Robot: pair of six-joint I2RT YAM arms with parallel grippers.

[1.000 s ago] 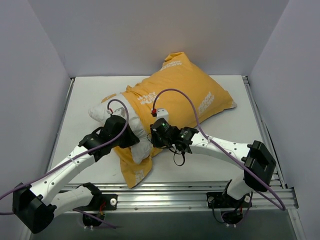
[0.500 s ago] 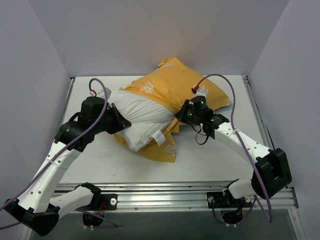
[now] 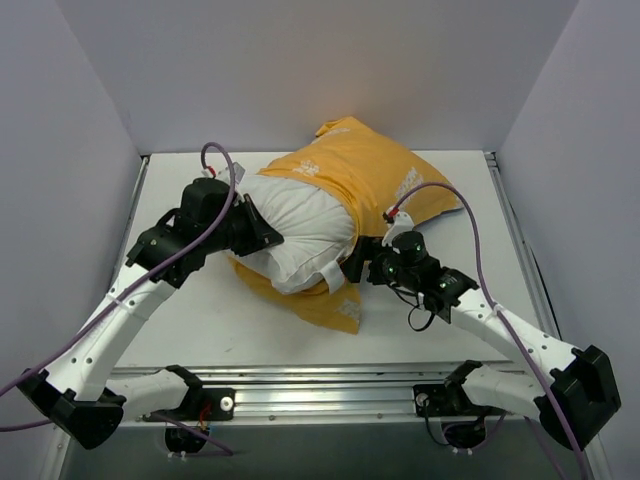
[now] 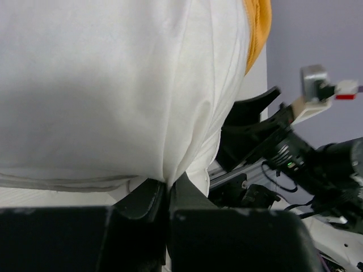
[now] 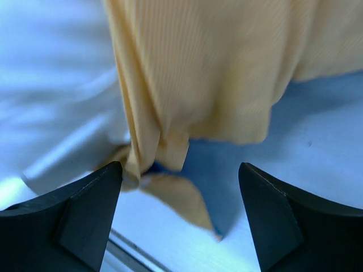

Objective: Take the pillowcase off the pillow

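Half of the pillow (image 3: 300,225) is out of sight inside the pillowcase (image 3: 375,175). Its white near-left end bulges out of the open mouth, and the yellow-orange fabric covers the rest, running toward the far right corner of the worktop (image 3: 190,320). A loose flap of the case lies under the bare end and reaches toward the near edge. White lettering shows on the case but is too small to read. From above, the tip of the left tool (image 4: 168,195) is visible against the white pillow. Its own camera shows it clamped together on a pinch of white pillow fabric, with the pillow filling most of that view. The right tool (image 5: 178,181) sits just right of the case's mouth with its fingers (image 5: 85,209) wide apart. A bunched hem of the case hangs between them, and neither finger can be seen touching it. A small white tag (image 3: 331,277) sticks out at the pillow's near edge, beside that tool. The bundle rests across the middle of the worktop, which is white. Plain grey walls (image 3: 300,70) close it in on the left, far and right sides, and a metal rail (image 3: 330,385) runs along the near edge.
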